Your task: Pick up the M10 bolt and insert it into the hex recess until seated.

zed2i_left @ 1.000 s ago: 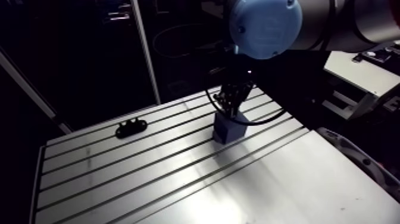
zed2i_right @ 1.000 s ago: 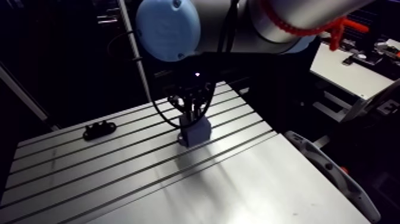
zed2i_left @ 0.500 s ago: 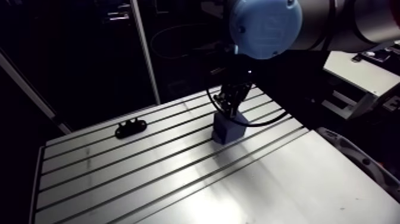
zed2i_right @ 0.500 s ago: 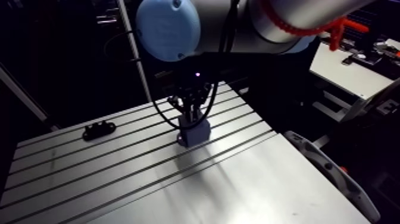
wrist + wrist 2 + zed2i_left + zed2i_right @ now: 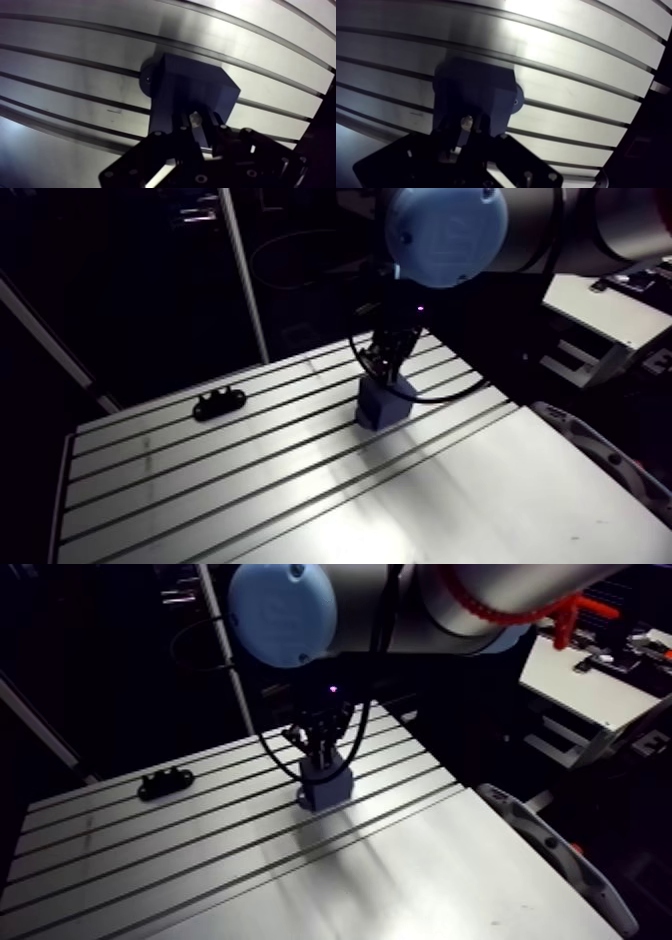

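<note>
Table (image 5: 300,498): slotted aluminium, dark grooves running across the top.
Block (image 5: 385,406): blue-grey, upright on table, toward far edge; small round tab at base, seen in wrist view.
Gripper (image 5: 387,366): directly above block, fingertips just over its top face.
Black fixture (image 5: 220,402): small, on table near far edge, well apart from block.
Bolt (image 5: 195,118): pinched between jaws, over block top. Recess hidden under fingers; seating cannot be told.
</note>
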